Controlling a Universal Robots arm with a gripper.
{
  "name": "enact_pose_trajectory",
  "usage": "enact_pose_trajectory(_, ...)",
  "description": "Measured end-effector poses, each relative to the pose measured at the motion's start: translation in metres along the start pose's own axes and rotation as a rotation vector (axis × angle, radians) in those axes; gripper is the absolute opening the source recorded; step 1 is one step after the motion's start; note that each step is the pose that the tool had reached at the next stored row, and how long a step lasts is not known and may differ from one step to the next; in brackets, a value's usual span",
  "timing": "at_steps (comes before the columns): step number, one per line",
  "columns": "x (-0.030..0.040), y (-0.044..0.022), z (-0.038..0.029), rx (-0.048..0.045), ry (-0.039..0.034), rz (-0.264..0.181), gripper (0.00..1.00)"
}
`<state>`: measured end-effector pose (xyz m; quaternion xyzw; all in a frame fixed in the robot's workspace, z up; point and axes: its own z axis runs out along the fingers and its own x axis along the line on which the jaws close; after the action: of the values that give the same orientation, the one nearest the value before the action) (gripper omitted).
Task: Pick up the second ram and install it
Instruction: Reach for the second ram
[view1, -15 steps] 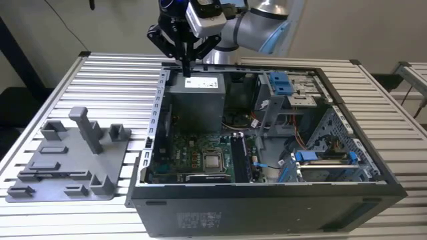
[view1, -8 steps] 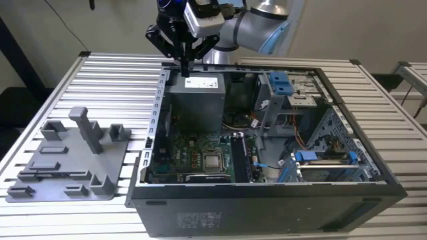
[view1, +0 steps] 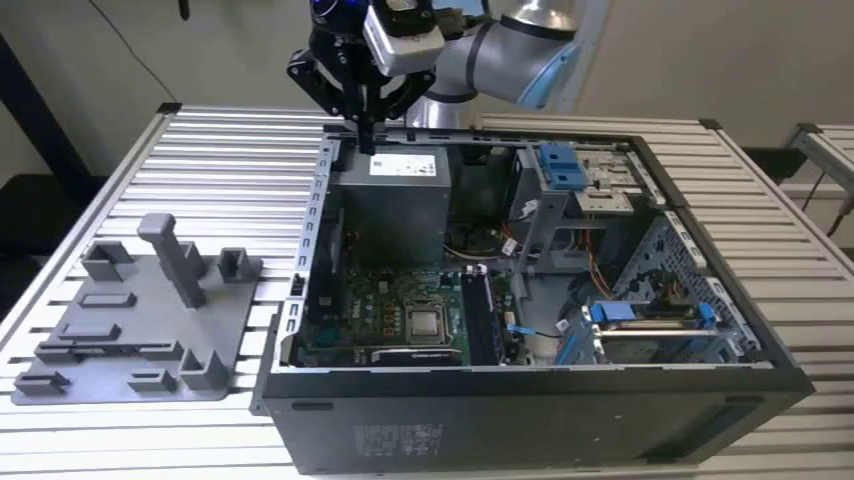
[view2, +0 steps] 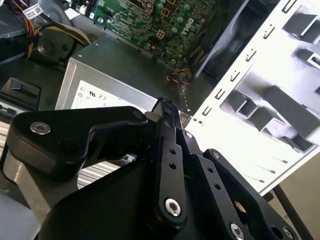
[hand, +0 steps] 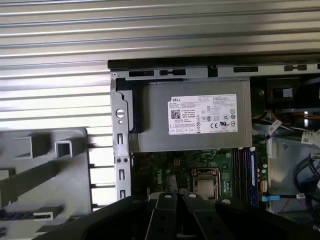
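Note:
My gripper (view1: 363, 138) hangs over the far corner of the open computer case (view1: 534, 400), above the power supply (view1: 400, 165), at the exterior view's upper middle. In both wrist views its black fingers (view2: 167, 112) meet at the tips with nothing between them; the gripper (hand: 175, 199) is shut. A long dark blue strip (hand: 22, 215) lies in a holder of the grey tray (hand: 45, 150); it looks like the second ram, though I cannot be sure. Dark blue sticks (hand: 245, 170) stand in the memory slots beside the processor socket (hand: 205, 182).
The grey tray (view1: 80, 385) with upright blocks lies at the exterior view's left of the case on the slatted metal table (view1: 227, 170). Inside the case are the motherboard (view1: 387, 310), cables, and blue drive-cage clips (view1: 567, 165). The case walls stand high around the board.

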<state>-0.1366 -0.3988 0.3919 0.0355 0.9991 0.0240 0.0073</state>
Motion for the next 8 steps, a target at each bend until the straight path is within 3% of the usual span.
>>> enact_pose_trajectory(8,0.0024,-0.0002,0.0004,0.0004,0.0037,0.0,0.11)
